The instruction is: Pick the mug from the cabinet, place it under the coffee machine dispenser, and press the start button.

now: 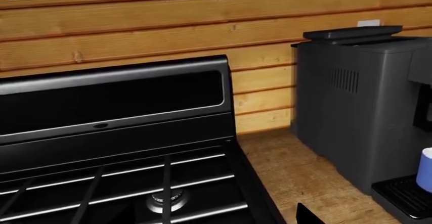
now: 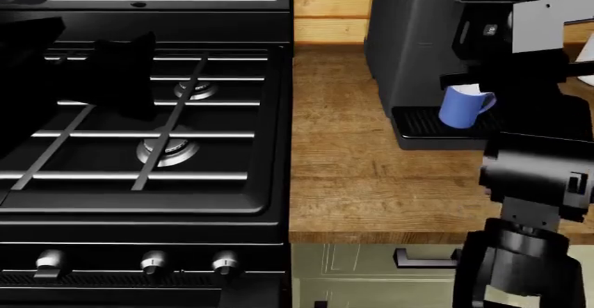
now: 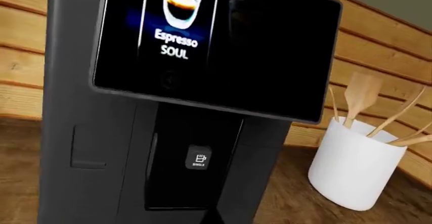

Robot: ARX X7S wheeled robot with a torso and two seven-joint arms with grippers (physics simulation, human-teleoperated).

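The mug (image 2: 461, 106) stands upright on the drip tray (image 2: 418, 124) of the coffee machine (image 2: 408, 44), at about 2 o'clock in the head view, its handle turned toward the right. In the left wrist view only a sliver of the mug (image 1: 425, 169) shows, resting on the same tray (image 1: 401, 196) beside the grey body of the machine (image 1: 357, 97).

The right wrist view faces the front of the coffee machine (image 3: 88, 133). A dark screen (image 3: 223, 47) reads "Espresso SOUL" under a picture of a cup. Below it, at 6 o'clock from the screen, sits the start button (image 3: 198, 158), a small grey square with a cup symbol on the black dispenser head (image 3: 192, 163). At 4 o'clock stands a white cylinder (image 3: 354, 166) holding wooden utensils (image 3: 361, 95).

The right arm (image 2: 538, 176) rises along the right side of the head view, hiding part of the machine; the right gripper itself is only partly visible, so I cannot tell whether it is released or clenched. The left arm (image 2: 102, 78) hangs as a dark shape over the stove (image 2: 149, 134) at about 10 o'clock; its gripper's state cannot be told either. The wooden worktop (image 2: 371, 183) lies between the stove and the machine, and three silver knobs (image 2: 153, 261) line the stove front at 7 o'clock.
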